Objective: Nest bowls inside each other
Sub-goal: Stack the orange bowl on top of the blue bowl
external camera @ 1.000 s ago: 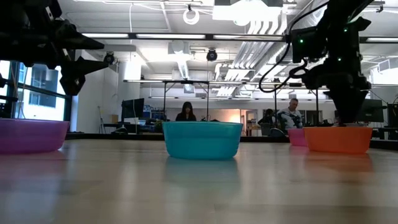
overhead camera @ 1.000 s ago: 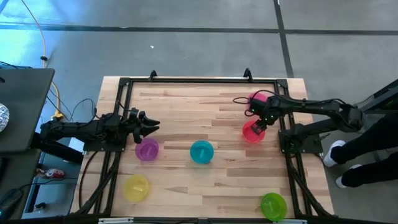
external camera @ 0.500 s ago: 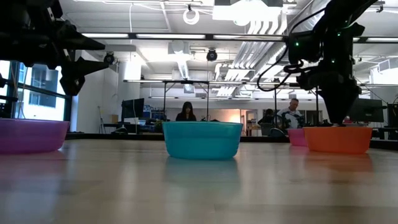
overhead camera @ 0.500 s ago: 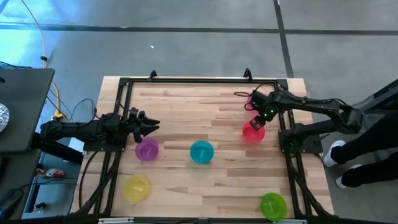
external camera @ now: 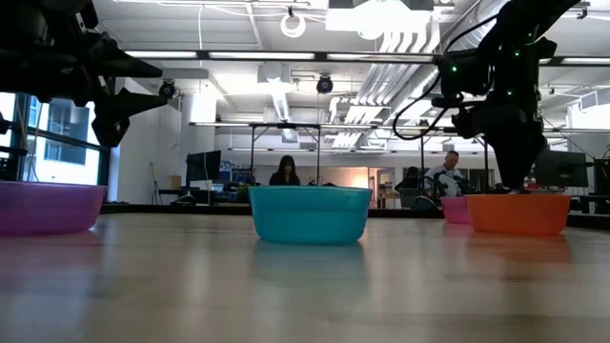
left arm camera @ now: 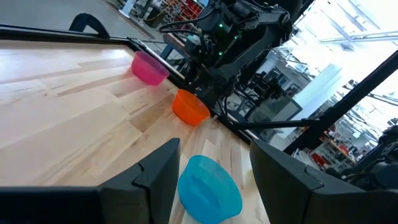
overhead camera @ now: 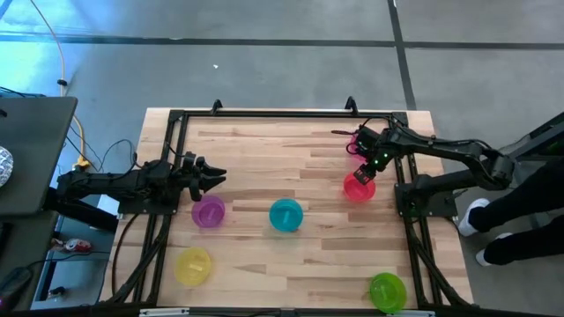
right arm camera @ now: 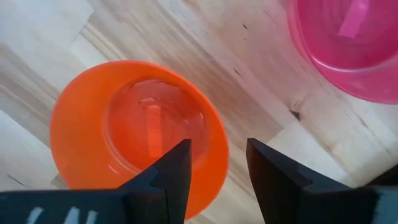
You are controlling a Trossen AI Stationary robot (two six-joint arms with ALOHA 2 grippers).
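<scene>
The orange bowl (overhead camera: pixel 356 188) stands upright on the table at the right, with the pink bowl (overhead camera: pixel 360 140) just beyond it, partly under my right arm. My right gripper (right arm camera: pixel 218 146) points down over the orange bowl's far rim (right arm camera: pixel 219 163), open, one finger above the inside and one outside. Whether it touches the rim, I cannot tell. The purple bowl (overhead camera: pixel 208 212), teal bowl (overhead camera: pixel 285 215), yellow bowl (overhead camera: pixel 193 266) and green bowl (overhead camera: pixel 387 291) stand apart on the table. My left gripper (overhead camera: pixel 218 176) waits open at the left, level, above the table.
A black frame (overhead camera: pixel 264 114) runs round the table's edges. Bare wood lies between the teal bowl (external camera: pixel 310 214) and the orange bowl (external camera: pixel 519 214). People sit in the room far behind the table. A person's legs (overhead camera: pixel 520 220) show beside the table's right edge.
My right arm has swung a little toward the table's far edge, and its gripper has turned about over the orange bowl. The orange bowl has stayed where it was.
</scene>
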